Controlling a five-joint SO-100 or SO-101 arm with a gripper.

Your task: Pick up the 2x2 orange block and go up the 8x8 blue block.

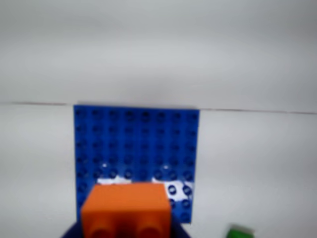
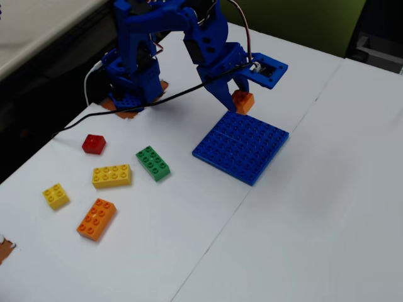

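My gripper [image 2: 237, 95] is shut on the 2x2 orange block [image 2: 244, 102] and holds it just above the far corner of the 8x8 blue block [image 2: 242, 148], a flat square studded plate lying on the white table. In the wrist view the 2x2 orange block [image 1: 126, 208] fills the bottom centre between the blue jaws of the gripper [image 1: 126, 233], with the 8x8 blue block [image 1: 136, 144] spread out beyond and beneath it. The block does not touch the plate yet.
Left of the plate in the fixed view lie a green brick [image 2: 153, 163], a red brick [image 2: 94, 144], a long yellow brick [image 2: 111, 175], a small yellow brick [image 2: 56, 195] and a longer orange brick [image 2: 96, 219]. The arm's base [image 2: 129, 88] and cable stand at the back left.
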